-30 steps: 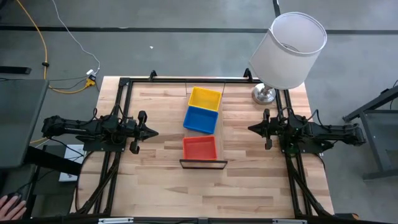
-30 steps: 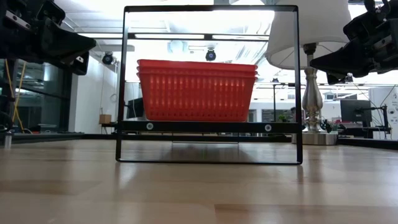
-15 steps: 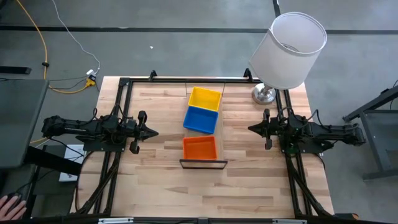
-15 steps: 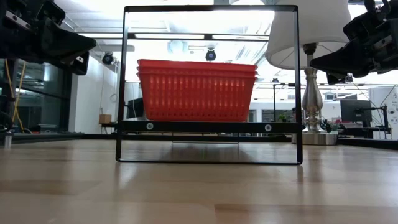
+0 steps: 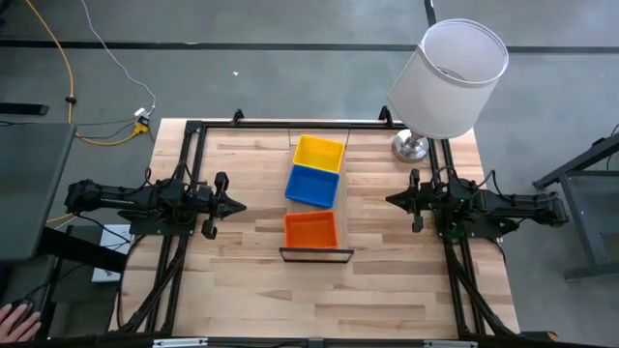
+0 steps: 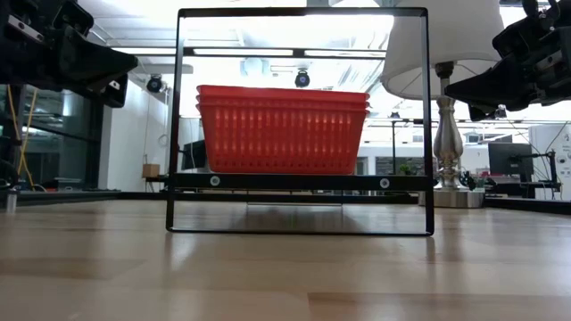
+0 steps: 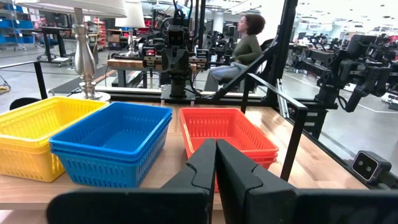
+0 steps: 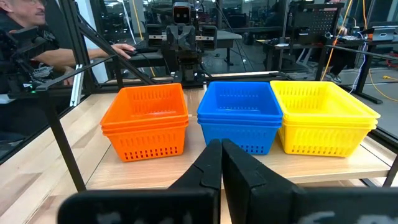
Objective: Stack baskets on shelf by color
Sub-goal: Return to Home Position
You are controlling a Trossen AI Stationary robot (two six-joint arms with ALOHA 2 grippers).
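Three stacks of baskets stand in a row on the narrow wood shelf [image 5: 340, 208] at the table's middle: yellow [image 5: 318, 153] at the far end, blue [image 5: 312, 185] in the middle, red [image 5: 310, 230] at the near end. Each stack rests bottom-down on the plank. They also show in the left wrist view, yellow [image 7: 37, 134], blue [image 7: 115, 140], red [image 7: 227, 130]. My left gripper [image 5: 240, 205] is shut and empty, to the left of the shelf. My right gripper [image 5: 389, 200] is shut and empty, to its right.
A lamp with a white shade [image 5: 450, 77] stands at the table's far right corner. The shelf's black metal frame [image 6: 303, 13] rises just in front of the red baskets. A person sits in the room beyond the table [image 7: 244, 43]. Bare tabletop lies toward the near edge.
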